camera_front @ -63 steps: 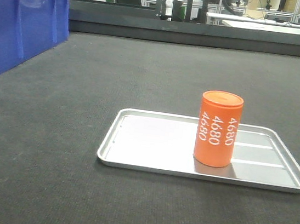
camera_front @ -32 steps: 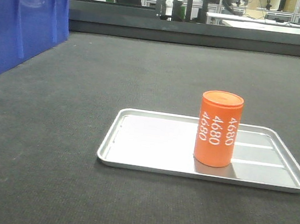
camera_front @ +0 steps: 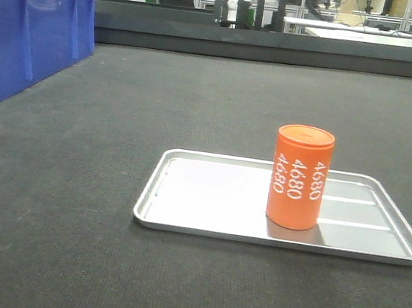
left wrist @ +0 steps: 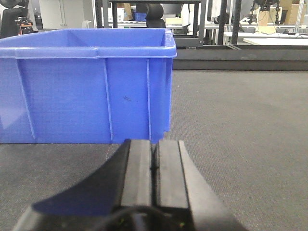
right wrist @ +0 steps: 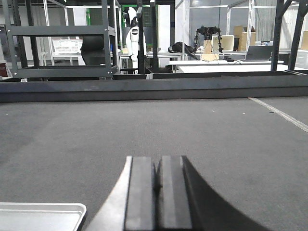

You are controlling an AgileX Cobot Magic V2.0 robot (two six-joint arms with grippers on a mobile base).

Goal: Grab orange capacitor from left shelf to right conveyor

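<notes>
Orange capacitor (camera_front: 299, 177): upright on the right half of a shallow silver tray (camera_front: 207, 200), white "4680" facing out.
Silver tray: flat on the dark right conveyor (camera_front: 120, 112).
Blue crate (left wrist: 86, 86): far left on the belt, just ahead of the left gripper.
Left gripper (left wrist: 154, 166): fingers clenched together, empty.
Right gripper (right wrist: 157, 185): fingers clenched together, empty, tray corner at lower left.

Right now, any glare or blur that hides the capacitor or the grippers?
Front view: sharp; tray floor glares white, capacitor print readable. Left wrist: left gripper slightly soft, crate clear. Right wrist: right gripper soft, background sharp.
</notes>
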